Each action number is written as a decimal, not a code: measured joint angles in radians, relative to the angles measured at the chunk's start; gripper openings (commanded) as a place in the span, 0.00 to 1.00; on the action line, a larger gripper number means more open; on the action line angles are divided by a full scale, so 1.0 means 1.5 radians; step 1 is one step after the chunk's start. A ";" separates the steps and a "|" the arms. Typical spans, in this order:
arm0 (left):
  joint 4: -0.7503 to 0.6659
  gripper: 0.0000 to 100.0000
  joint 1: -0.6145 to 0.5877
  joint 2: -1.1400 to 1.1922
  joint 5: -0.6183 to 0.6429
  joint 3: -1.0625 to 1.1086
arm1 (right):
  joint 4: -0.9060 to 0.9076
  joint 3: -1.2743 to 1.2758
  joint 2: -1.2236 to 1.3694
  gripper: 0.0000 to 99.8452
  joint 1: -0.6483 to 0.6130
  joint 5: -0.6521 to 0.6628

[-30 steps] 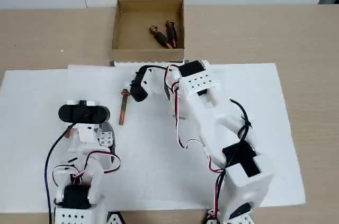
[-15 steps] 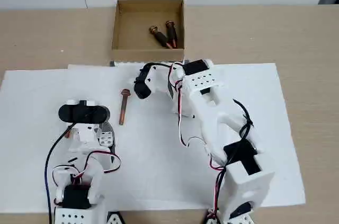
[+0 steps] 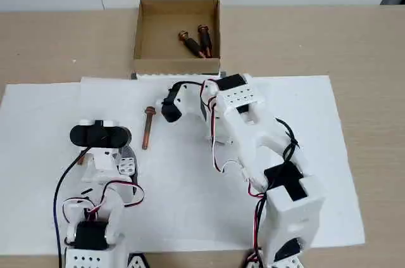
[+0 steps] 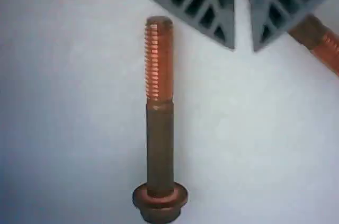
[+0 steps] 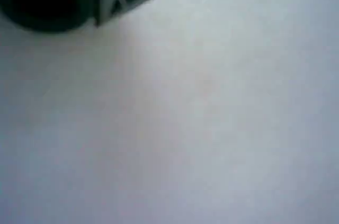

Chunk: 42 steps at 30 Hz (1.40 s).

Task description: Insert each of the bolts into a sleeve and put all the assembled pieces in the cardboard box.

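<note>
L gripper [image 4: 243, 48] jaws near-shut, slim gap, nothing seen clamped; bolt [image 4: 159, 128] lies flat just off the tips, thread end nearest, prob. staged for pickup; R gripper [image 3: 171, 104] state can't be told, dark sleeve [image 5: 45, 1] right beside it, prob. for mating.

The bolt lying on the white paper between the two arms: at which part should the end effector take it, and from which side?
Take the bolt at its smooth shank, probably from straight above, closing across its length. It lies flat on the paper with both long sides free, and this grip leaves the threaded end bare for insertion.
</note>
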 measured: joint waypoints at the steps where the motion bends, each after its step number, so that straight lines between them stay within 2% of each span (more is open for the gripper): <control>1: 0.000 0.01 0.000 0.000 0.000 0.000 | -0.001 -0.001 0.004 0.01 0.000 0.000; 12: 0.000 0.01 0.000 0.000 0.000 0.000 | 0.036 -0.044 -0.001 0.00 0.004 -0.014; 21: 0.000 0.01 0.000 0.000 0.000 0.000 | 0.167 -0.124 -0.109 0.00 0.004 -0.152; 28: 0.000 0.01 0.000 0.000 0.000 0.000 | 0.232 -0.124 -0.233 0.00 0.029 -0.306; 35: 0.000 0.01 0.000 0.000 0.000 0.000 | 0.258 -0.124 -0.353 0.00 0.122 -0.491; 42: 0.000 0.01 0.000 0.000 0.000 0.000 | 0.264 -0.028 -0.485 0.00 0.279 -0.592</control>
